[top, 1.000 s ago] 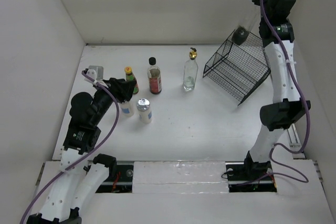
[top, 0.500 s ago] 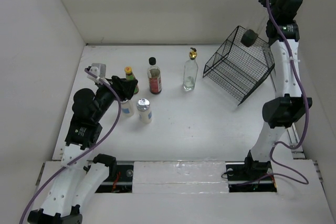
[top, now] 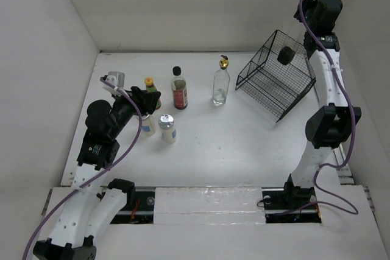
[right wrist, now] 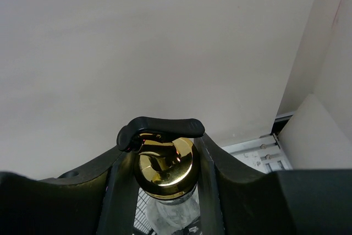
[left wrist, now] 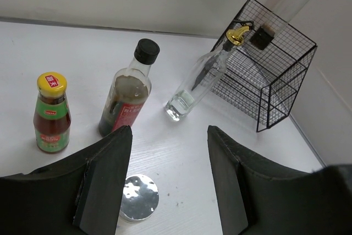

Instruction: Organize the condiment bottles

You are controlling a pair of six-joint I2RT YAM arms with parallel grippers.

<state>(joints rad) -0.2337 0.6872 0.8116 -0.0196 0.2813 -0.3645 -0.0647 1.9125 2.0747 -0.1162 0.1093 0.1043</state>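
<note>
The left end effector (left wrist: 169, 131) stands wide and empty over the desk (top: 231, 144). A silver-capped white bottle (left wrist: 138, 197) sits below it, and a second white bottle (top: 148, 128) is partly under the arm. Beyond stand a yellow-capped bottle (left wrist: 51, 113), its red-and-green label unreadable, a black-capped bottle (left wrist: 127, 94) with a red label, and a clear bottle (left wrist: 193, 83). Farthest, the right end effector (right wrist: 162, 160) grips another glass bottle (left wrist: 291, 1) by its gold pourer, above the wire basket (left wrist: 280, 86).

Bright, even diffuse light; faint soft shadows; pics mostly sharp.

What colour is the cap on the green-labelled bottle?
Yellow cap with a red patch on top; best seen from the left wrist.
</note>
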